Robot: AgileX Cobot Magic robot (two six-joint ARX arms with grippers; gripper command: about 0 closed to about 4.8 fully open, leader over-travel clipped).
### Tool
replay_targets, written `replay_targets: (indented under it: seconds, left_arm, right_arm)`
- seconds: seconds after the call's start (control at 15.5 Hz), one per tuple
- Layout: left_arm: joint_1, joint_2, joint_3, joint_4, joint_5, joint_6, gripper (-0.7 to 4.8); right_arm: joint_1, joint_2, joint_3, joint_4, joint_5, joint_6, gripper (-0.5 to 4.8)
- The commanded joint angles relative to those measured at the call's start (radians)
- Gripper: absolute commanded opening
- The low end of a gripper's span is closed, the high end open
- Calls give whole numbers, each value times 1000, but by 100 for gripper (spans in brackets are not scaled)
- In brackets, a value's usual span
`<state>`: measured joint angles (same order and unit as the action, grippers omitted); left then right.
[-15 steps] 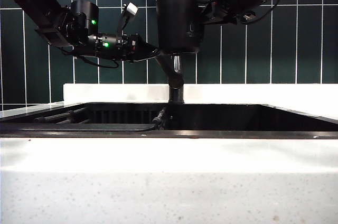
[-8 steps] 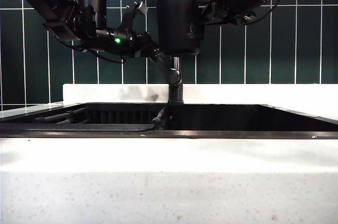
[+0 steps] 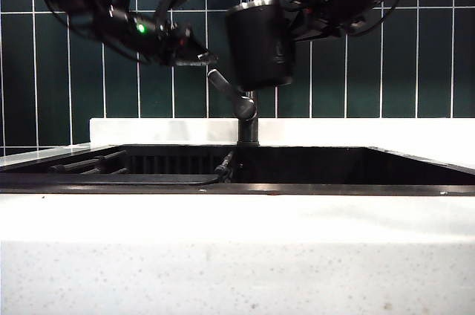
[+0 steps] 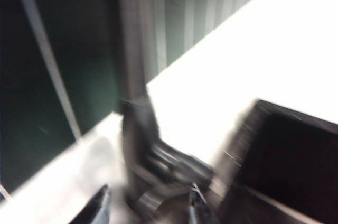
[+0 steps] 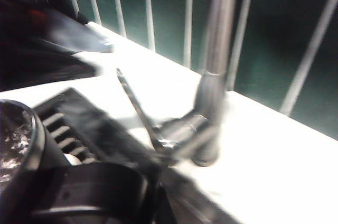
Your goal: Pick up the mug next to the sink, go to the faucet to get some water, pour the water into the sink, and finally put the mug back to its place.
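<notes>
The black mug [image 3: 258, 46] hangs above the sink [image 3: 334, 165], in front of the faucet pipe [image 3: 248, 125] and tipped slightly to the left. My right gripper [image 3: 295, 21] is shut on the mug's handle side; the right wrist view shows the mug's rim [image 5: 24, 145] and handle [image 5: 90, 192] close below the camera. My left gripper [image 3: 202, 59] is open, just above and left of the tip of the grey lever [image 3: 226, 91]. The blurred left wrist view has its two fingertips [image 4: 97, 208] apart, with the faucet [image 4: 134, 55] and its lever base [image 4: 169, 171] ahead of them.
A white speckled countertop [image 3: 237, 255] runs along the front, with a white ledge [image 3: 371, 131] behind the sink. Dark green tiles [image 3: 415, 62] form the back wall. A dark rack [image 3: 89, 163] lies in the sink's left part.
My left gripper has risen and drawn back left, away from the lever. The mug has shifted a little right and now tilts slightly left.
</notes>
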<state>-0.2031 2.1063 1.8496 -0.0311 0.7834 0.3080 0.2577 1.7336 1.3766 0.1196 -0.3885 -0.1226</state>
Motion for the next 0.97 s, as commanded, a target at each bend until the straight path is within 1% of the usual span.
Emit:
replay_targets:
  seconds: [0.06, 0.19, 0.26, 0.32, 0.45, 0.52, 0.65, 0.77, 0.84, 0.97]
  left_arm:
    - [-7, -92, -35, -259, -43, 117, 193]
    - [-10, -165, -82, -375, -92, 155, 196]
    - [-12, -216, -132, -379, -92, 151, 211]
    - [-16, -289, -210, -380, -110, 148, 215]
    - [-16, -388, -319, -378, -119, 144, 215]
    - [-16, -443, -380, -375, -156, 144, 215]
    - [-15, -537, -492, -352, -182, 140, 215]
    - [-15, -625, -610, -307, -204, 107, 215]
    - [-15, -666, -681, -270, -204, 76, 215]
    - [-15, -734, -820, -211, -207, 28, 214]
  right_arm:
    - [-21, -49, 10, -6, 58, -70, -1]
    - [-31, -66, 10, -49, 114, -133, -1]
    - [-46, -68, 10, -72, 133, -144, -1]
    - [-53, -68, 10, -116, 152, -145, -1]
    - [-57, -68, 10, -147, 176, -190, -1]
    - [-57, -69, 10, -160, 211, -232, -1]
    - [-57, -70, 10, -187, 267, -282, -1]
    - [-56, -70, 10, -229, 365, -402, -1]
    - [-55, -70, 10, -246, 436, -489, -1]
    - [-55, -70, 10, -251, 538, -586, -1]
